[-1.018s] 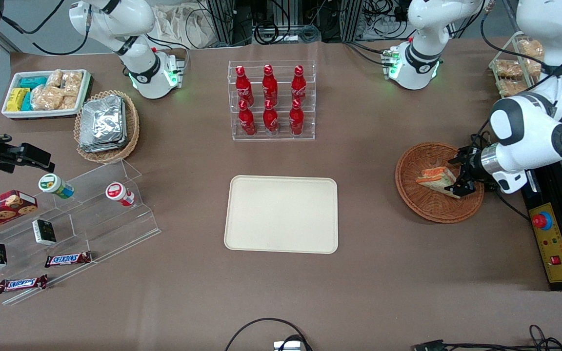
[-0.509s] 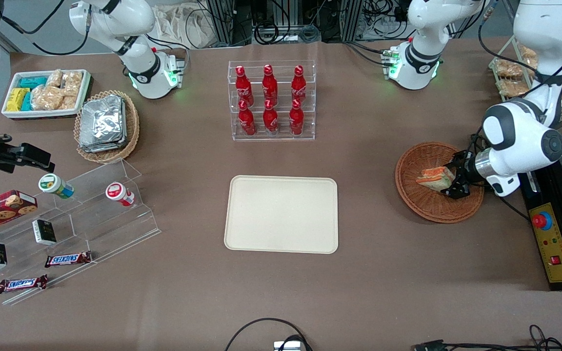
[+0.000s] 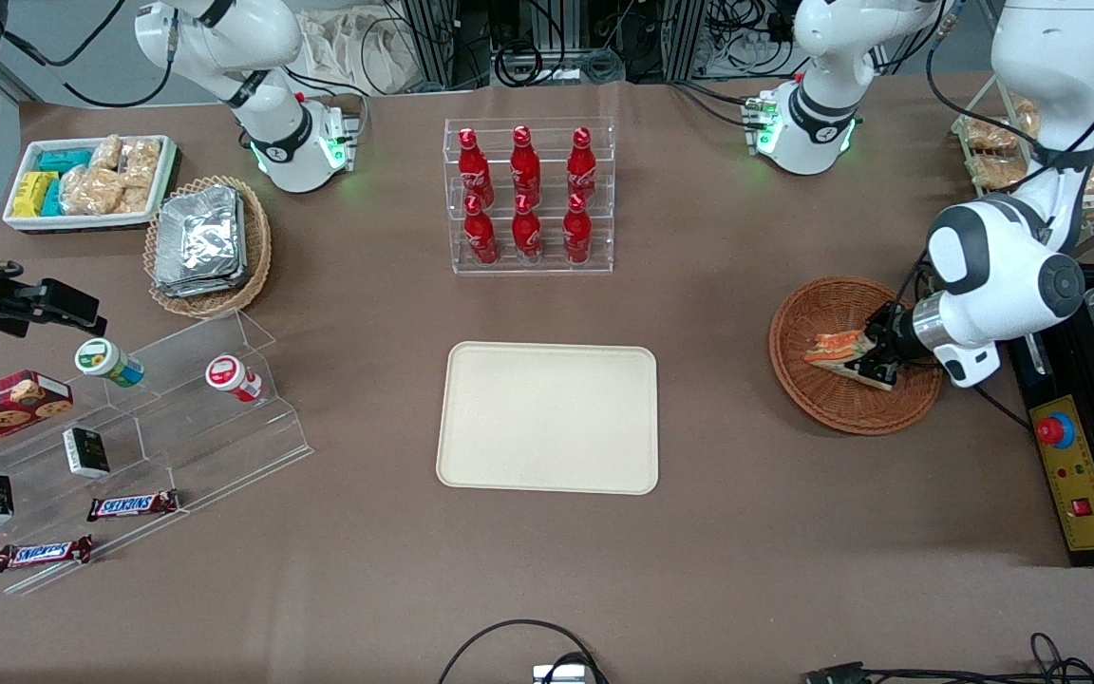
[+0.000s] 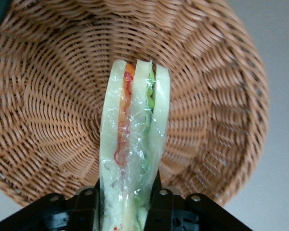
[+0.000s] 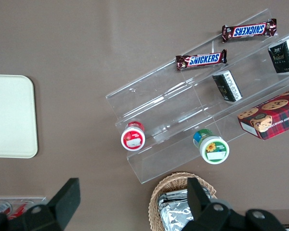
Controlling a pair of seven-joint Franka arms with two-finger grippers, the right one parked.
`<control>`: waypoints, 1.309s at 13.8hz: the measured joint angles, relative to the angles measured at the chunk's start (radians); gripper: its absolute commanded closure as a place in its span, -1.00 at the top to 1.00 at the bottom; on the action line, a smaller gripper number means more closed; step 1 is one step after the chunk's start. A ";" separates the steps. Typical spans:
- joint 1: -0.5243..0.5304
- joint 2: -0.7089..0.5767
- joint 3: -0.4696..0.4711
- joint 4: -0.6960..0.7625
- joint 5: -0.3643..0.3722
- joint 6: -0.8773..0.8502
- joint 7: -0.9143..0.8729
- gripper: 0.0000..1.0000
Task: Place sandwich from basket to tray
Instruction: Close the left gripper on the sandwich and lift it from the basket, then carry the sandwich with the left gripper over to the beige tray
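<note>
The sandwich [image 3: 835, 349] is a small wedge in clear wrap, with pale bread and orange, red and green layers inside. It is in the round brown wicker basket [image 3: 822, 399]. The wrist view shows it standing on edge, with its thin point sticking out over the bottom of the basket [image 4: 53, 110].

The tool [image 3: 875, 359] is right at the wide end of the sandwich [image 4: 132, 159]. Its two black fingers [image 4: 160, 208] sit one on each side of the bread and press against the wrap. So the tool is closed on the sandwich and has hold of it. The tool [image 4: 127, 209] comes in from the side of the basket nearest the working arm, low over the rim.

The basket sits on the brown desk [image 3: 718, 532], toward the working arm's end. The cream tray [image 3: 548, 418] lies flat in the middle of the desk, well apart from the basket, with nothing on it. A clear rack of red bottles [image 3: 528, 195] stands farther from the front camera than the tray.
</note>
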State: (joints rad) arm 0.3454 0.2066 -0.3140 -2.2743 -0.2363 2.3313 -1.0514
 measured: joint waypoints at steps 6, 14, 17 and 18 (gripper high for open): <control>0.000 -0.078 -0.058 0.242 0.143 -0.366 0.001 -1.00; -0.013 0.137 -0.426 0.744 0.287 -0.674 0.003 -1.00; -0.173 0.307 -0.487 0.851 0.475 -0.676 0.002 -1.00; -0.239 0.358 -0.487 0.871 0.510 -0.672 0.000 -1.00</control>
State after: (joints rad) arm 0.1063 0.5644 -0.8014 -1.4036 0.2741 1.6588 -1.0515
